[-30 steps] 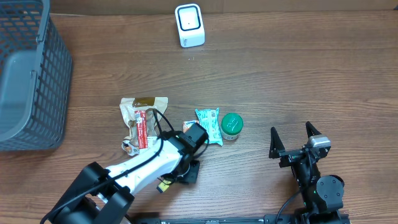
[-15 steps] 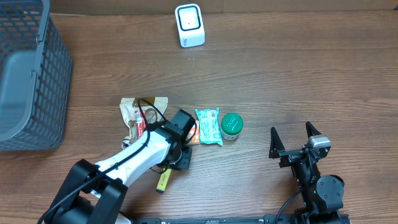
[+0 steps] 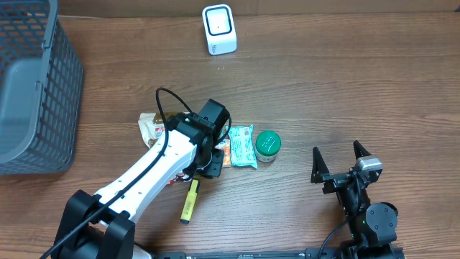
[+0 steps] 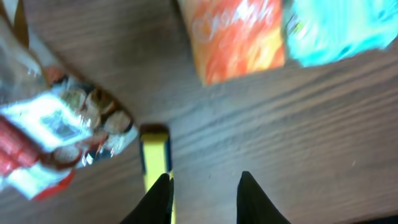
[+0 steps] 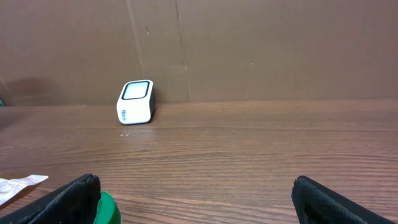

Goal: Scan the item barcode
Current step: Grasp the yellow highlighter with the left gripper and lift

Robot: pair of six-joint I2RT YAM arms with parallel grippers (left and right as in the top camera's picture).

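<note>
The main risk lay in the crowding. The left gripper (image 4: 202, 183) hung low over the counter (image 3: 345, 79) with its jaws only narrowly parted and nothing between them, and a yellow marker (image 3: 190, 200) lay on the wood just beside one finger, its dark end toward a crinkled snack bag (image 3: 152, 128). At so slight a gap, a descent would probably push the slim, smooth marker aside or roll it rather than straddle it. A wider spread could catch the glossy orange packet (image 4: 239, 37) or the bag's loose film instead. Which item was meant for scanning could not be told; all of them sat mid-counter, well apart from the white, rounded barcode scanner (image 3: 218, 29) at the far edge, so a weak pinch might drop the load on the way. A soft teal pouch (image 3: 241, 145) touched the orange packet, and a round green-lidded jar (image 3: 268, 143) stood just beside it. A grey mesh basket (image 3: 65, 86) stood far to the side. The right gripper (image 3: 336, 151) rested apart, jaws spread wide and empty.
</note>
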